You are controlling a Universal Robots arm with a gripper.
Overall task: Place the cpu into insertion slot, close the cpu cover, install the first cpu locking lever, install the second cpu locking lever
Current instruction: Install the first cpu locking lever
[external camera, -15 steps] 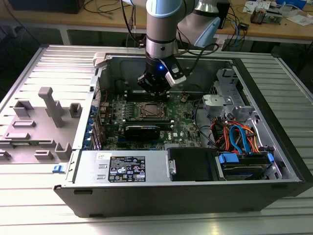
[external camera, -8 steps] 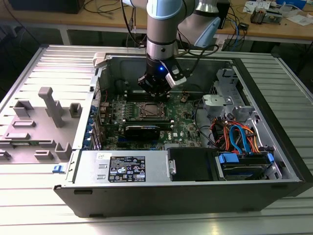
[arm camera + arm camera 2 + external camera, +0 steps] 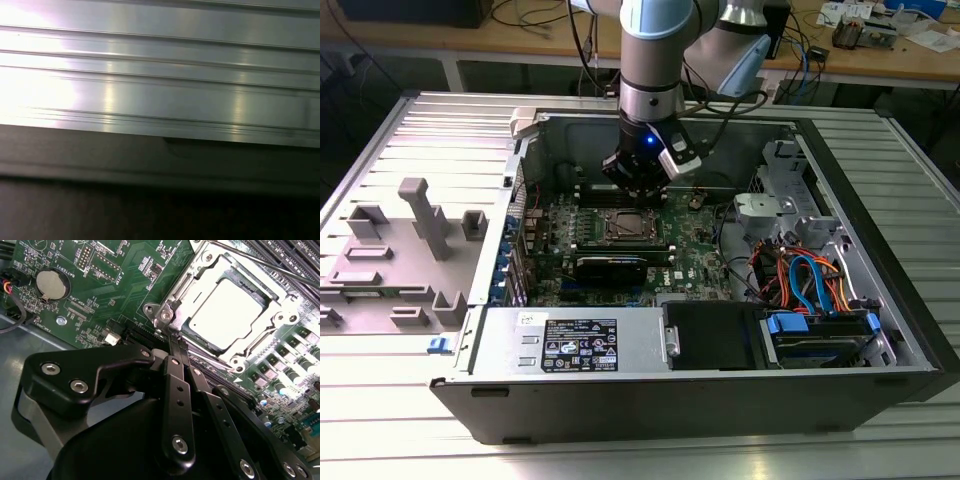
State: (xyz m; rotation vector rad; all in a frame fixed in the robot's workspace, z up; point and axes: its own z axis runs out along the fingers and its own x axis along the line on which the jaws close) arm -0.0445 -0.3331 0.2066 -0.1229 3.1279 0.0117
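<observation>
One open computer case (image 3: 720, 390) on ribbed metal table (image 3: 410, 440); wooden benches (image 3: 520, 45) behind

Glossy metal cpu (image 3: 232, 315), shiny metal cpu cover (image 3: 270, 325), seemingly matt black gripper (image 3: 176, 347).

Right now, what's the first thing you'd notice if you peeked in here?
The robot arm reaching down into the open computer case, its gripper just above the green board. In the second wrist view, the shiny silver cpu sits in its socket under the cpu cover, with the gripper's dark fingers closed together at the socket's corner.
</observation>
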